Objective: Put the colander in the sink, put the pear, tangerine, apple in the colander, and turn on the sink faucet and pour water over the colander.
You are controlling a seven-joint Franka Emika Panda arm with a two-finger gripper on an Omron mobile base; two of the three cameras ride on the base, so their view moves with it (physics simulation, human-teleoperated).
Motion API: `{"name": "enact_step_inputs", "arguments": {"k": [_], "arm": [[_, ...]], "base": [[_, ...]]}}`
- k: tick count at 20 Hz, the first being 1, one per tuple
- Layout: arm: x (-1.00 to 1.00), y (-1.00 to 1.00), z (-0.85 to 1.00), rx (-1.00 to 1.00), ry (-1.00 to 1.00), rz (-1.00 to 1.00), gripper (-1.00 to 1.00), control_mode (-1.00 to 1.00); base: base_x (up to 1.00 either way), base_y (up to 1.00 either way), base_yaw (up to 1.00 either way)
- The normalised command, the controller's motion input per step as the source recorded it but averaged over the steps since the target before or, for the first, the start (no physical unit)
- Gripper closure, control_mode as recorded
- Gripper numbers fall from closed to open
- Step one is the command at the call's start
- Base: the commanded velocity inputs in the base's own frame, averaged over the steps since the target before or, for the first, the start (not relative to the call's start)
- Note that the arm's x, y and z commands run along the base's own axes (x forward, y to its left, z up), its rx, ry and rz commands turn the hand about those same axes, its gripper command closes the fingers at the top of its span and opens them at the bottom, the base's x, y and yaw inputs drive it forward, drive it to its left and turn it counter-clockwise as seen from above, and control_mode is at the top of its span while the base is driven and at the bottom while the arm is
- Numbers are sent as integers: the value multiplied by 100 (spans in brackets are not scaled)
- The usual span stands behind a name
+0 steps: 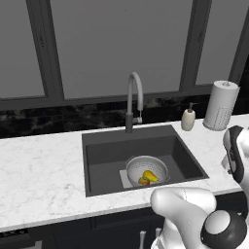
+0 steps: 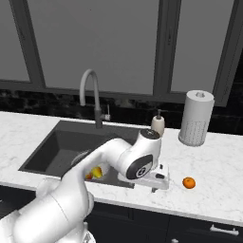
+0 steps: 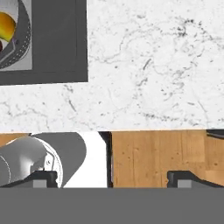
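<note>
The silvery colander point(image 1: 147, 168) stands in the dark grey sink point(image 1: 102, 155) near its front. Inside it lie the yellow pear point(image 1: 150, 176) and the red apple point(image 1: 143, 182). In the hand view the colander point(image 3: 17, 41) and pear point(image 3: 6, 24) show at the top left corner. The orange tangerine point(image 2: 189, 182) rests on the marble counter right of the sink. My gripper point(image 2: 154, 189) hangs open and empty over the counter's front edge, between the sink and the tangerine, pointing down. The grey gooseneck faucet point(image 1: 134, 97) rises behind the sink; no water is visible.
A soap dispenser point(image 2: 158, 124) and a paper towel roll point(image 2: 196, 118) stand at the back right of the counter point(image 3: 153, 65). Dark windows run behind. The hand view looks past the counter edge onto wooden floor point(image 3: 166, 151).
</note>
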Motion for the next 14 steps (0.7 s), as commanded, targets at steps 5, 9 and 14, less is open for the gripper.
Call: {"name": "enact_step_inputs", "arguments": {"k": [5,9,14], "arm": [[32,-85,-6,0,0,-13,-100,-100],[46,-73,-5,10,12,-12,-100,-100],[73,-52,0,8,5,-3,-100,-100]], "base": [[0,0,0],[0,0,0],[0,0,0]]}}
